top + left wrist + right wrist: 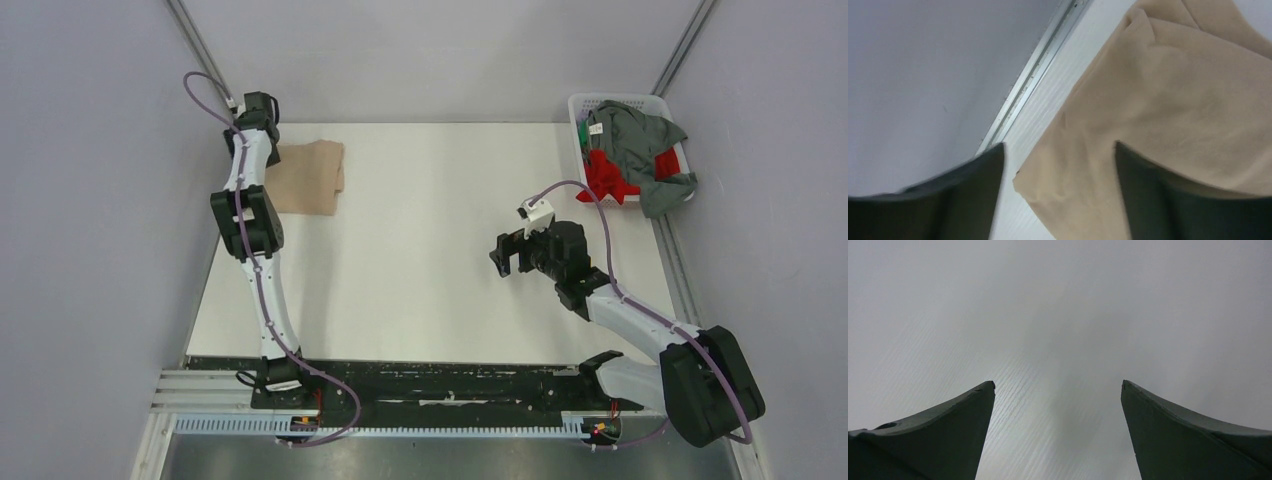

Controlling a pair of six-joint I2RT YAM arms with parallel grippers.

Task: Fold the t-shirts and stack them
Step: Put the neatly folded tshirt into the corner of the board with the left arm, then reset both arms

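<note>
The tan-beige t-shirt lies folded at the table's far left; in the left wrist view its near corner sits between my open fingers. My left gripper is open and empty, just above that corner, by the left wall. The grey-green t-shirt with a white neck label and the red t-shirt lie heaped in the white basket at the far right, the grey-green one hanging over its edge. My right gripper is open and empty over bare table right of centre; it also shows in the right wrist view.
An aluminium rail runs along the table's left edge beside the wall. A second rail runs along the right edge. White table surface lies between the tan shirt and the basket.
</note>
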